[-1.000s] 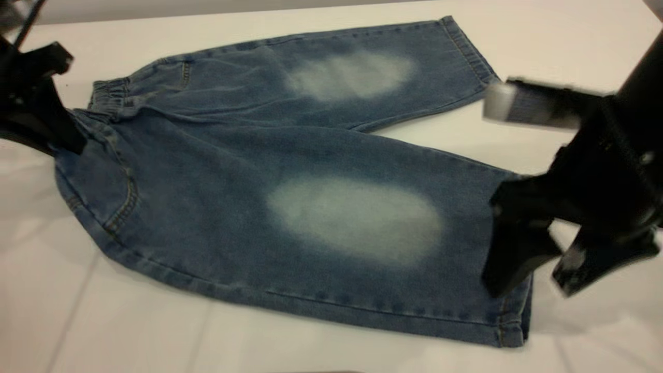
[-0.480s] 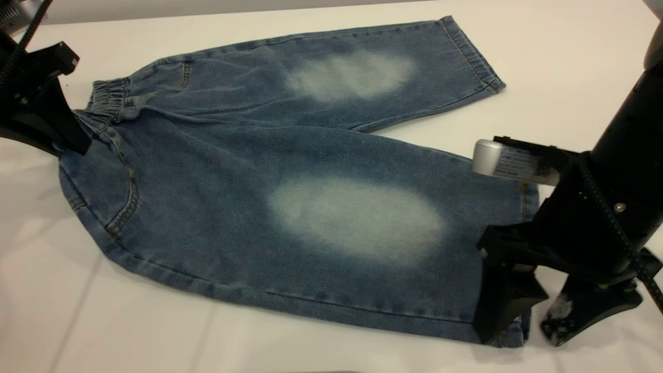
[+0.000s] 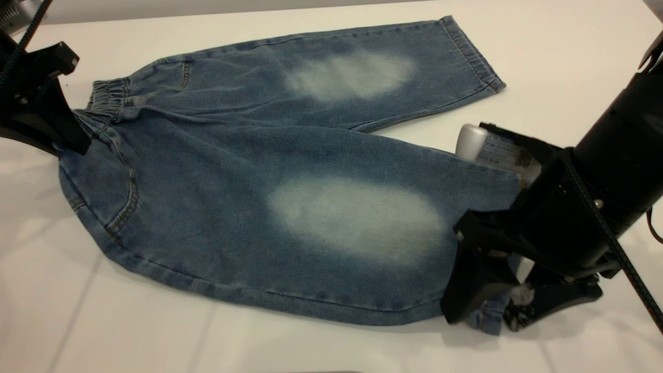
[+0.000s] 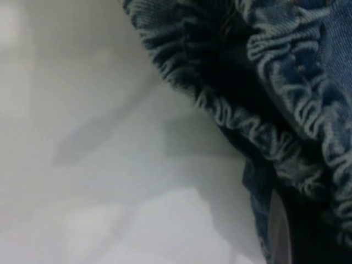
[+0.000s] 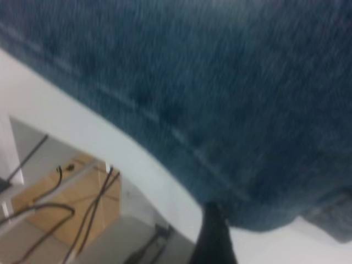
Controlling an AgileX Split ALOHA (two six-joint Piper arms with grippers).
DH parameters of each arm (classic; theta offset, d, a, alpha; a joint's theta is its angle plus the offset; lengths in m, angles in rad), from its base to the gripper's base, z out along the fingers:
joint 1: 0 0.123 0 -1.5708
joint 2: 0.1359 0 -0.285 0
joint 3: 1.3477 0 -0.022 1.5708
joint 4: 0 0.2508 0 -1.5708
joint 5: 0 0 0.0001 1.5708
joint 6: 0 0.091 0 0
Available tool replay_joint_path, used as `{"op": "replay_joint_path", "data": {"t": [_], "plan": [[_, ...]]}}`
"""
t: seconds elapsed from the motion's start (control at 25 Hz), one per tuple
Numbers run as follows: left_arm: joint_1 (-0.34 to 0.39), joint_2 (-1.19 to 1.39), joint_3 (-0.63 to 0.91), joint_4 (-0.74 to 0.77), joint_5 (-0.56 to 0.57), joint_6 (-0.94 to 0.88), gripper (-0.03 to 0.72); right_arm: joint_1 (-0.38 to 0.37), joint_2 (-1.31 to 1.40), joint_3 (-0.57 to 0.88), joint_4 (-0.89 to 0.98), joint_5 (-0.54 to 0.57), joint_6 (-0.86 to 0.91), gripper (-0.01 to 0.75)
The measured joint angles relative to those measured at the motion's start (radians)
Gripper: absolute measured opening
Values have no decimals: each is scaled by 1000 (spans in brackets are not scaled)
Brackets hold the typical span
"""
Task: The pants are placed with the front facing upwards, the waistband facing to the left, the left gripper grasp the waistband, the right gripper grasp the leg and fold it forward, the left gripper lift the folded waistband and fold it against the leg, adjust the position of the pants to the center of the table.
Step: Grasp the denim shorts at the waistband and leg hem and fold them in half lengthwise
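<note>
Blue denim pants (image 3: 248,150) lie front up on the white table (image 3: 129,331), with the ruffled waistband (image 3: 109,96) at the left. My left gripper (image 3: 67,137) is at the near end of that waistband and shut on it; the left wrist view shows the gathered band (image 4: 286,71) against one finger (image 4: 278,225). My right gripper (image 3: 494,313) is at the hem corner of the near leg (image 3: 357,223) and closing on bunched denim. In the right wrist view the leg cloth (image 5: 220,82) fills the frame above one dark finger (image 5: 214,236).
The far leg (image 3: 352,72) lies flat towards the back right. The right arm's white labelled part (image 3: 487,147) hangs just beyond the near leg's far edge. In the right wrist view the table's edge (image 5: 82,126) runs close by, with cables on the floor (image 5: 66,203) below.
The right gripper came down to the near leg's hem, moved in to the left and is closing on its corner, bunching the denim. The left gripper stayed at the waistband.
</note>
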Motion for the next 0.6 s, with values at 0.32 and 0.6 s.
{"op": "replay_joint_path", "data": {"t": [0.32, 0.6], "plan": [[0, 0, 0, 0, -1, 0, 86, 1, 9, 0, 88, -47, -2, 362], [0, 0, 0, 0, -1, 0, 86, 2, 10, 0, 135, -111, -6, 153]]}}
